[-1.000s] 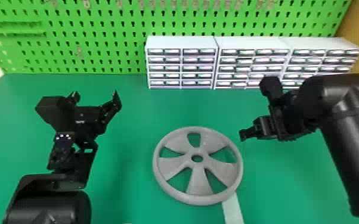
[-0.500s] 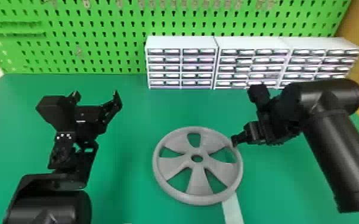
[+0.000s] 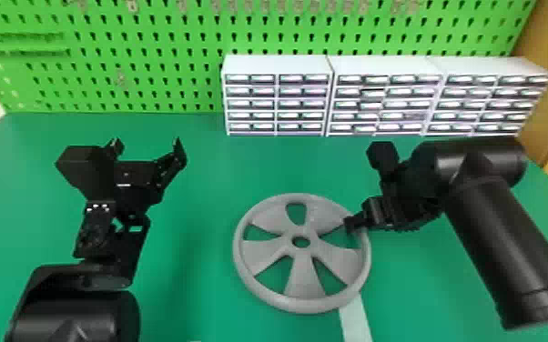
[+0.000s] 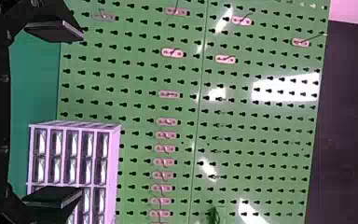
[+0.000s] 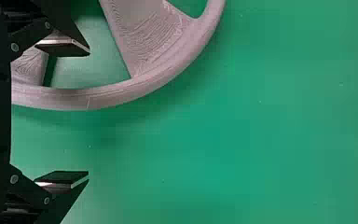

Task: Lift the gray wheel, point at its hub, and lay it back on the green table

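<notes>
While the gray round plastic-looking wheel w/ five broad spokes lies flat on the green bench, the right black end effector is at its rim, on the side nearest to the right arm. This end effector is open: its two flat fingers stand well apart. In the right wrist view one finger is above an opening btwn. two spokes, & the other is outside of the wheel, above the bench. So the rim passes btwn. them, w/ a visible gap on both sides, & it isn't gripped. If the finger above the opening touches any part of the wheel, I can't tell.

The hub, w/ its round hole, is in the middle of the wheel & faces up. From under the near edge of the wheel a pale strip runs along the bench toward the robot.

The left black end effector is above the bench, to the left of the wheel & well apart from it. Its fingers are also spread, w/ nothing held btwn. them.

At the back of the bench stand three white cabinets w/ small drawers, side by side. Behind them is a bright green pegboard, w/ small hooks fixed on it.
</notes>
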